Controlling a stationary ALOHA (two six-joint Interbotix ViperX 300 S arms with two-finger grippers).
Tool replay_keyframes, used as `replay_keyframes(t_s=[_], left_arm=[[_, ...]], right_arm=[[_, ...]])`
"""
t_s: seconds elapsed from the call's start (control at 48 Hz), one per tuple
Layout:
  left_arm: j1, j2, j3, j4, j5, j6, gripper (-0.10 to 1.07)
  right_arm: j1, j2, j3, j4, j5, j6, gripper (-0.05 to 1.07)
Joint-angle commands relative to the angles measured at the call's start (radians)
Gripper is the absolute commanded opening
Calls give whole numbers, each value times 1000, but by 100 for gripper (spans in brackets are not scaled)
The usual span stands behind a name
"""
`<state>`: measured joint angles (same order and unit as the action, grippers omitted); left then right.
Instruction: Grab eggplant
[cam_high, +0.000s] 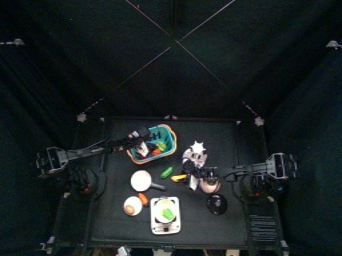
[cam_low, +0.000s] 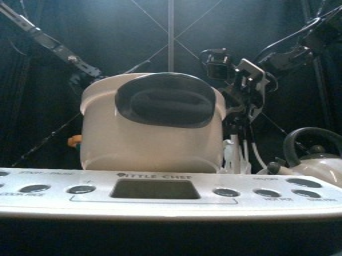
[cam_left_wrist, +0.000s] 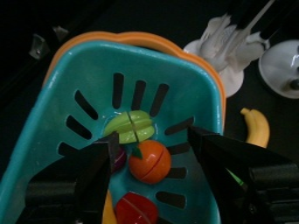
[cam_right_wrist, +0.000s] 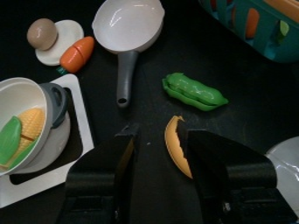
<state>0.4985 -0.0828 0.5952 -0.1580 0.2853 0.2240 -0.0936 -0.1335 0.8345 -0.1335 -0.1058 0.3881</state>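
A teal basket (cam_left_wrist: 82, 96) with orange handles holds a green fruit (cam_left_wrist: 131, 127), an orange fruit (cam_left_wrist: 149, 163) and a red piece (cam_left_wrist: 135, 208). A dark purple sliver (cam_left_wrist: 117, 157), possibly the eggplant, shows beside one jaw, mostly hidden. My left gripper (cam_left_wrist: 163, 175) is open right above the basket's contents; in the top view it (cam_high: 144, 143) hangs over the basket (cam_high: 160, 140). My right gripper (cam_right_wrist: 166, 171) is open and empty, low over a banana (cam_right_wrist: 176, 144).
A green pea pod (cam_right_wrist: 193, 90), a white pan (cam_right_wrist: 128, 22), a carrot (cam_right_wrist: 76, 52) and a rice cooker bowl (cam_right_wrist: 24, 122) with food lie beyond the right gripper. The rice cooker (cam_low: 147, 120) stands at the table's front, with a kettle (cam_low: 314, 150) to its right.
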Motion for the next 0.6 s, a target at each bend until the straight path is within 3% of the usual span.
replay_keyframes(t_s=[0.0,0.062,0.188,0.396,0.583], left_arm=[[5,46,-83,173,92,6,96],[6,74,-114,215,149,-3,96],[6,92,-132,213,224,-11,96],[17,64,-106,249,279,-17,96],[49,60,-81,279,264,-18,95]], right_arm=[[-2,-11,-11,2,-3,2,77],[-2,-9,-11,2,-3,2,77],[3,0,-11,6,-3,2,77],[3,8,-17,6,-3,2,77],[5,8,-23,18,8,2,77]])
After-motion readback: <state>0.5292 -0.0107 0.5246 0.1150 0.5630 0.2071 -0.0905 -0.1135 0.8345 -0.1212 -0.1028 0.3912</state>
